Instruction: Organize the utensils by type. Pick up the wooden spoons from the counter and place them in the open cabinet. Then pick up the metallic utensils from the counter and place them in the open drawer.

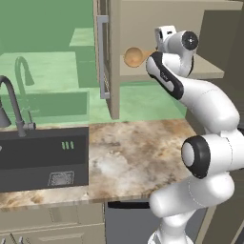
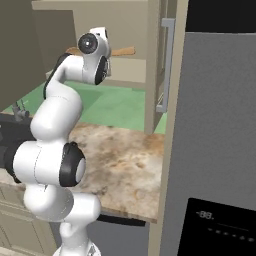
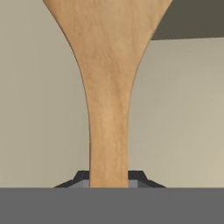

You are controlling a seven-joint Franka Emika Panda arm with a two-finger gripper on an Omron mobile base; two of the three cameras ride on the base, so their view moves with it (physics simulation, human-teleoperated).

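Note:
My gripper (image 3: 109, 177) is shut on the handle of the large orange-tan wooden spoon (image 3: 109, 78), which widens toward its bowl straight ahead of the hand. The arm is raised into the open cabinet (image 1: 209, 71). The spoon's oval bowl (image 1: 135, 55) hangs just above the cabinet shelf, left of the wrist. From the right, the spoon's handle end (image 2: 123, 51) sticks out past the hand inside the cabinet (image 2: 125, 70). The marbled counter (image 1: 138, 152) lies below. The metallic utensils and the open drawer are almost out of view.
The cabinet's open door (image 1: 107, 62) with a grey bar handle stands left of the spoon. A dark sink (image 1: 43, 157) with a faucet (image 1: 14, 105) sits at the counter's left. A tall grey fridge (image 2: 215, 125) borders the counter (image 2: 125, 155) on the right.

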